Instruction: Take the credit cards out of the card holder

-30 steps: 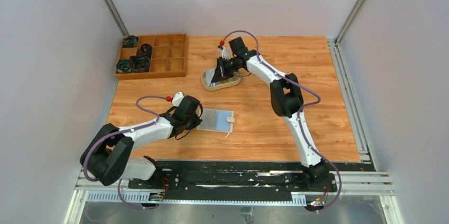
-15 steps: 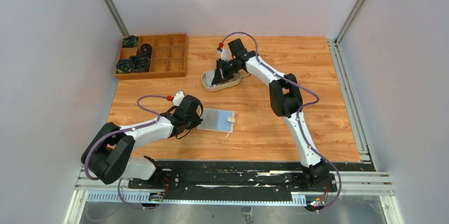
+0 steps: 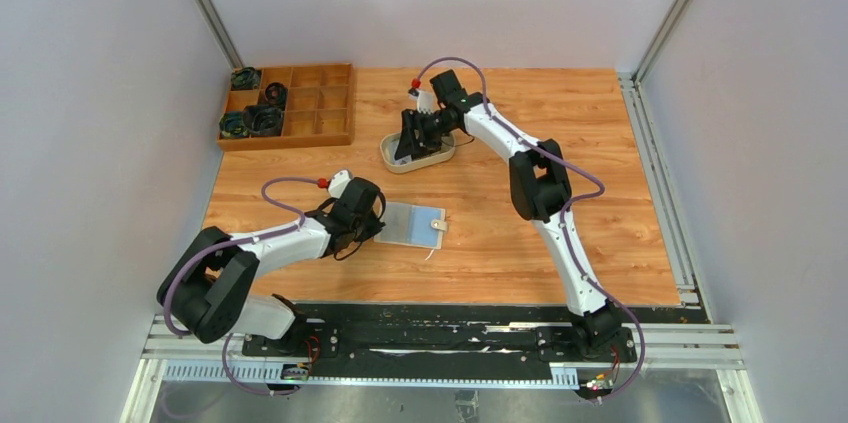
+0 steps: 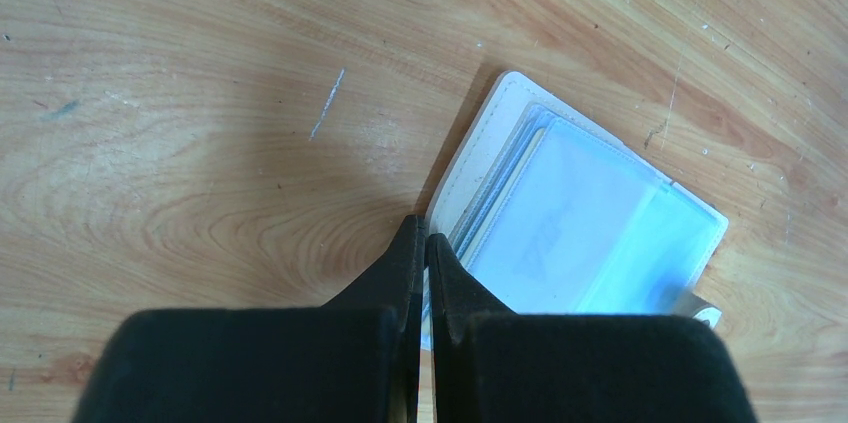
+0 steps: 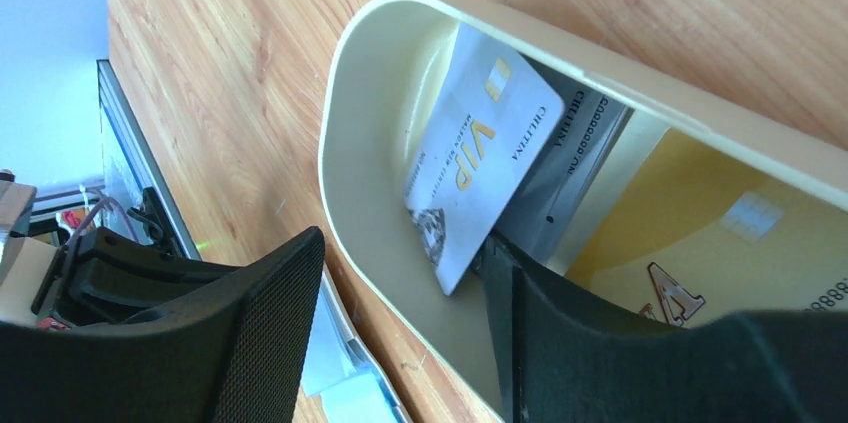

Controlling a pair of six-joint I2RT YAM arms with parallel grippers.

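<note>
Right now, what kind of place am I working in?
Probably a lab robot cell: a wooden table boxed in by plain grey panels on aluminium framing, with a compartment tray of parts.

Table [image 3: 500, 233]: orange-brown wood grain with darker streaks and a few pale scuffs.
Card holder [image 4: 590, 213]: cream border, pale-blue translucent sleeves.
Tray [image 5: 365, 143]: plain pale cream-yellow.
White card [image 5: 480, 158]: gold "VIP" lettering and a gold chip patch.
Grey card [image 5: 575, 158]: dark print.
Yellow card [image 5: 690, 193]: dark numerals.
</note>
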